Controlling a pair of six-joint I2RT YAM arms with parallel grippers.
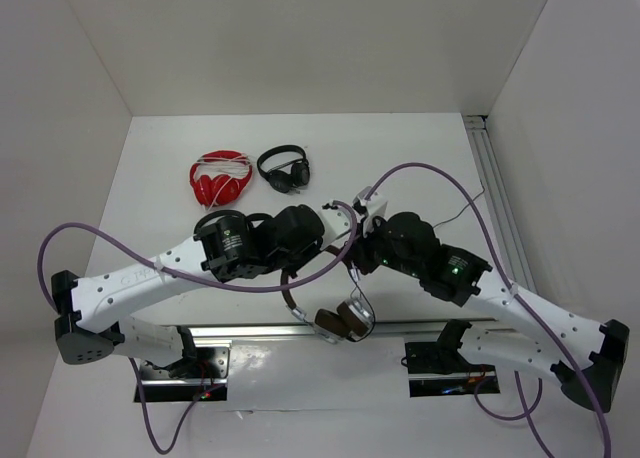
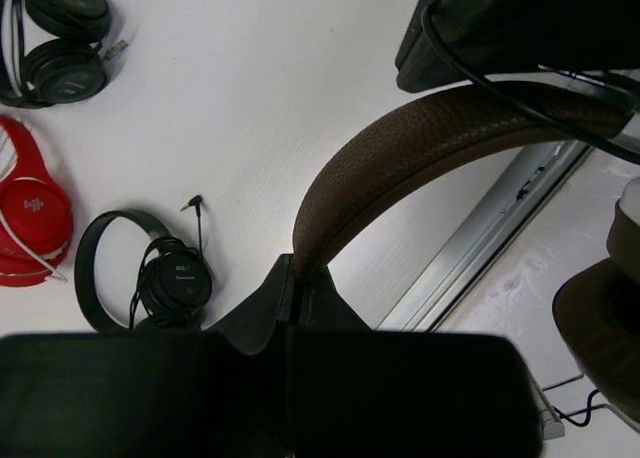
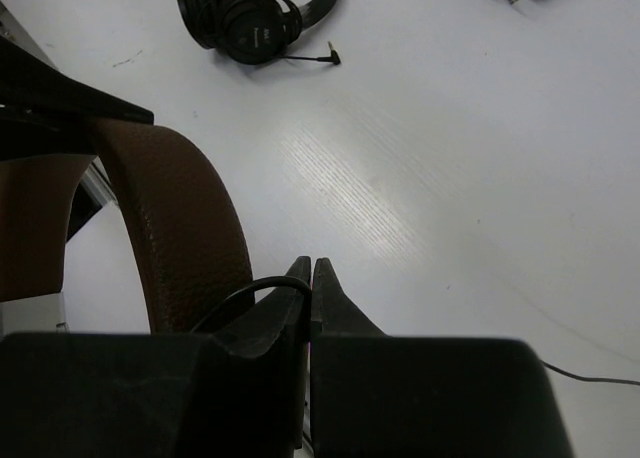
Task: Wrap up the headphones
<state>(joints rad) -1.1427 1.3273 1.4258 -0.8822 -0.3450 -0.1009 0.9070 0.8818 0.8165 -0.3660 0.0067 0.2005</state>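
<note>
The headphones (image 1: 338, 321) hang above the table's near edge, silver-and-brown earcups lowest. My left gripper (image 2: 297, 263) is shut on the middle of their dark brown headband (image 2: 420, 138), which arches up and to the right in the left wrist view. My right gripper (image 3: 310, 275) is shut on the thin black cable (image 3: 245, 290), which loops out of the jaws beside the headband (image 3: 185, 218). In the top view the left gripper (image 1: 318, 240) and the right gripper (image 1: 362, 250) face each other closely at the table's middle. Most of the cable's run is hidden.
A red pair with a white cord (image 1: 220, 178) and a small black pair (image 1: 285, 168) lie at the back. Another black pair (image 2: 160, 278) with its plug out lies under the left arm. A metal rail (image 1: 250, 330) runs along the near edge, another rail (image 1: 497, 203) along the right.
</note>
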